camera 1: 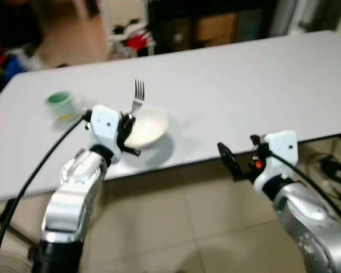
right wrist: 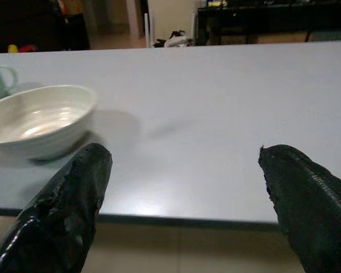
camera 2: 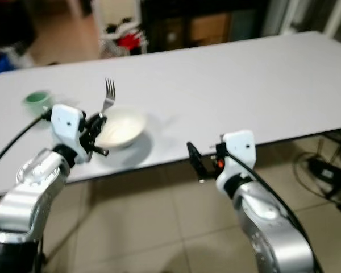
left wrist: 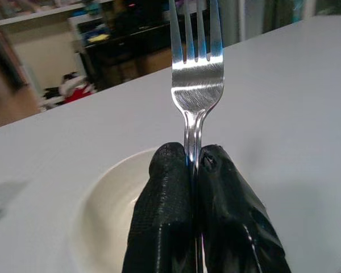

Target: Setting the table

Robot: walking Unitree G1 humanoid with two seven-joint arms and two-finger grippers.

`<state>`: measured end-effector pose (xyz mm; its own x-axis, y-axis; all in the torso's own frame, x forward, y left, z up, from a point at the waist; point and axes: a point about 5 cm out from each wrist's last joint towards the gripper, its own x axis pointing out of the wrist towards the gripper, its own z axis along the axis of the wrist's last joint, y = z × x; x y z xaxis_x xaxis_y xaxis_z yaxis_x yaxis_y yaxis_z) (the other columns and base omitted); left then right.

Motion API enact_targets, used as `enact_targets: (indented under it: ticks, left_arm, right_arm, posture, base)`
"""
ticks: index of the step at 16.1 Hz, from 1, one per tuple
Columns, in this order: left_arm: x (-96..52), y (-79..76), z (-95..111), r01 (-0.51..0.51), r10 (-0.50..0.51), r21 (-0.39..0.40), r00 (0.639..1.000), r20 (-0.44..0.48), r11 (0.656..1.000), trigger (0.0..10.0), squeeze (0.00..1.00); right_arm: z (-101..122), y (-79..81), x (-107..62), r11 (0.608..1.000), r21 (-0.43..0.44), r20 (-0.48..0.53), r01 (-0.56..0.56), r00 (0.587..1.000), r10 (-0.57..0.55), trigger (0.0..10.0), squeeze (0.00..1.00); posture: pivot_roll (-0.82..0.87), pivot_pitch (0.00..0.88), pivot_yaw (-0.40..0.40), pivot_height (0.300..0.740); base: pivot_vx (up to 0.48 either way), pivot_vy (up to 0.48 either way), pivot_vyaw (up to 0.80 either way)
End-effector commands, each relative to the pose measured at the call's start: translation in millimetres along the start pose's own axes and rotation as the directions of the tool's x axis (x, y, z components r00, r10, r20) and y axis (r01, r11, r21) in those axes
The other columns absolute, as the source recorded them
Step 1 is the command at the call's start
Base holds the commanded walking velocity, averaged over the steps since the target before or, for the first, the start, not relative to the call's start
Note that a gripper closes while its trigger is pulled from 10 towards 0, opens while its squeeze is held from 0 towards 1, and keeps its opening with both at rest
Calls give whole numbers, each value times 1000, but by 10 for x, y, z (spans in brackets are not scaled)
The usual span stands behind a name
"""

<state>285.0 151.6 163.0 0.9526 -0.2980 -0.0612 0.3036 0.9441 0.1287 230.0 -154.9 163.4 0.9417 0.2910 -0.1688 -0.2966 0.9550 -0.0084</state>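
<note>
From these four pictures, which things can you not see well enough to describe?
- The fork: its handle is hidden between the left claw's fingers in the left wrist view.
- The green cup: blurred in the left eye view, cut off by the frame edge in the right wrist view; contents unclear.
- The right claw hangs open before the table.

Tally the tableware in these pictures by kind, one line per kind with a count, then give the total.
Fork, held upright in the left gripper: 1
White bowl on the table: 1
Green mug on the table: 1
Total: 3
</note>
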Motion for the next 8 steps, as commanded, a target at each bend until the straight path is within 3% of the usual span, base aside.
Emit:
enact_targets:
  ticks: [1,4,8]
  left_arm:
    - [-34,-18,16,-6,6,4,1000,7,1000,10000,0]
    - [-216,34,-9,-42,42,31,999,-11,999,10000,0]
    - [-261,-10,18,20,-17,96,999,-32,995,10000,0]
  right_arm:
    - [48,-27,8,1000,-1,21,-15,1000,15,10000,0]
    - [67,-39,33,998,-19,41,-52,998,52,10000,0]
    - [16,-78,12,998,-18,25,-61,998,61,10000,0]
  posture:
    - [10,0,63,740]
    - [62,0,5,740]
    - [62,0,12,740]
  base:
    - [405,0,0]
    - [404,0,0]
    - [390,0,0]
